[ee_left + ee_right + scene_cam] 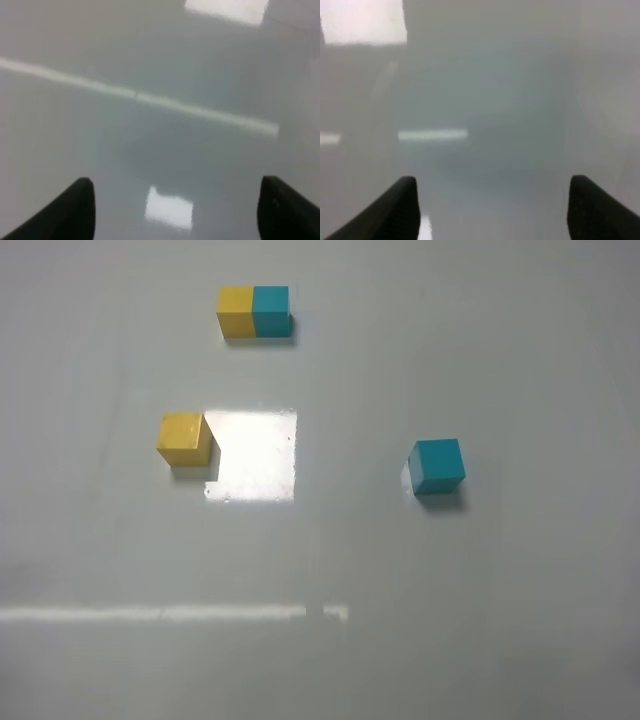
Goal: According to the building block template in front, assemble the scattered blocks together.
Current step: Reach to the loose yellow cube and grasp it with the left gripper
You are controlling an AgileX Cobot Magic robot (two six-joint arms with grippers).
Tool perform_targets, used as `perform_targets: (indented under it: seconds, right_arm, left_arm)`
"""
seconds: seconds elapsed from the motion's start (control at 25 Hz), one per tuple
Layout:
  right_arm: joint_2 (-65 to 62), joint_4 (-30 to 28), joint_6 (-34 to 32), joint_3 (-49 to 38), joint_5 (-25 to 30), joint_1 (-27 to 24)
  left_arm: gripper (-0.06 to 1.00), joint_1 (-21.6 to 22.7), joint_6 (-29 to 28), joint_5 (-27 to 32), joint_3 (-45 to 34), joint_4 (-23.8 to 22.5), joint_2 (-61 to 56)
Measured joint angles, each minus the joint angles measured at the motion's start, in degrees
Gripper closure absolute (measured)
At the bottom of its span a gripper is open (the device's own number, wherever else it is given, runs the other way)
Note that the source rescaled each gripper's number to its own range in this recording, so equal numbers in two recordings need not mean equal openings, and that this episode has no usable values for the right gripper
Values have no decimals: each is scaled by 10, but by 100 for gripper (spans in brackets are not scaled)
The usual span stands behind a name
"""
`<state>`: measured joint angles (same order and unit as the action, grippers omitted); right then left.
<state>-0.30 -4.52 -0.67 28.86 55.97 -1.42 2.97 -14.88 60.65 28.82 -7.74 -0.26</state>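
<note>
The building block template [254, 311], a yellow cube and a teal cube joined side by side, sits at the back of the grey table. The loose yellow cube [184, 438] lies left of centre. The loose teal cube [437, 466] lies right of centre, well apart from it. Neither gripper shows in the exterior high view. My left gripper [175, 210] is open and empty over bare table. My right gripper [490, 207] is open and empty too. No block shows in either wrist view.
The glossy grey table [330, 660] carries a bright square light reflection [252, 454] beside the yellow cube and a long reflected strip [170, 613] across the front.
</note>
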Motion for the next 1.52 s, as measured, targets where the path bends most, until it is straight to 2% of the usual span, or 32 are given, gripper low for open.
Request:
perform_targets:
  seconds: [0.08,0.16,0.52,0.72,0.92,1.08,1.28,1.52]
  right_arm:
    - [0,0,0,0,0,0]
    - [0,0,0,0,0,0]
    - [0,0,0,0,0,0]
    - [0,0,0,0,0,0]
    - [0,0,0,0,0,0]
    - [0,0,0,0,0,0]
    - [0,0,0,0,0,0]
    - [0,0,0,0,0,0]
  left_arm:
    - [4,0,0,0,0,0,0]
    - [7,0,0,0,0,0,0]
    - [9,0,2,0,0,0,0]
    - [9,0,68,-8,4,-1,1]
    - [9,-4,109,-9,48,0,46]
    - [9,-50,157,-8,95,-9,110]
    - [10,-131,213,8,160,-60,215]
    - [10,-275,230,67,259,-143,359]
